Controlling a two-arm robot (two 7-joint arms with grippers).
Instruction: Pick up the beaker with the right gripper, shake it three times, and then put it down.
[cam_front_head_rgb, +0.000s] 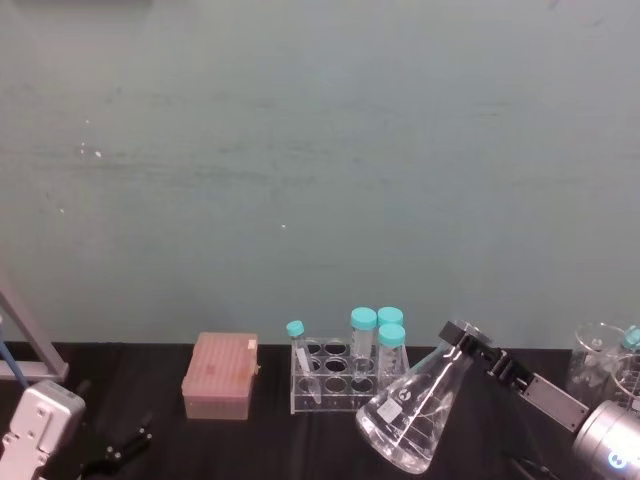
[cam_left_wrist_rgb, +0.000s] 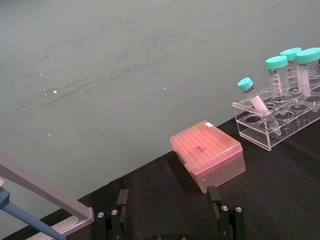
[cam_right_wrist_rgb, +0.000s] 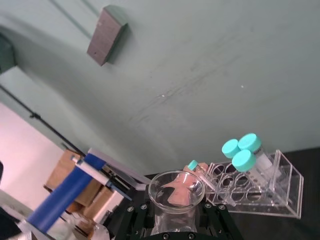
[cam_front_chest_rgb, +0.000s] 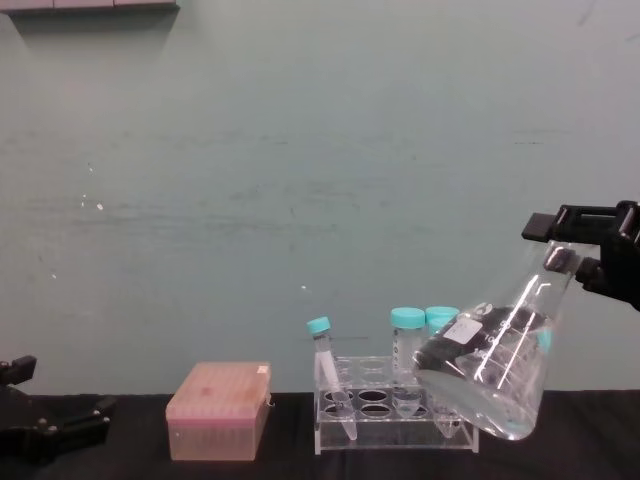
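The beaker (cam_front_chest_rgb: 490, 375), a clear conical flask, hangs tilted above the black table (cam_front_head_rgb: 270, 450) near the tube rack (cam_front_chest_rgb: 385, 410), its neck clamped in the right gripper (cam_front_chest_rgb: 572, 240). Pick-up looks done and shaking is likely under way, with setting down left to do. The left gripper (cam_left_wrist_rgb: 167, 200) sits parked low, fingers apart.

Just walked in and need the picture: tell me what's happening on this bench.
The right hand grips the beaker by its neck and holds it tilted, apparently off the table, in front of the tube rack. The left hand sits open and idle low on the left, near the pink box.
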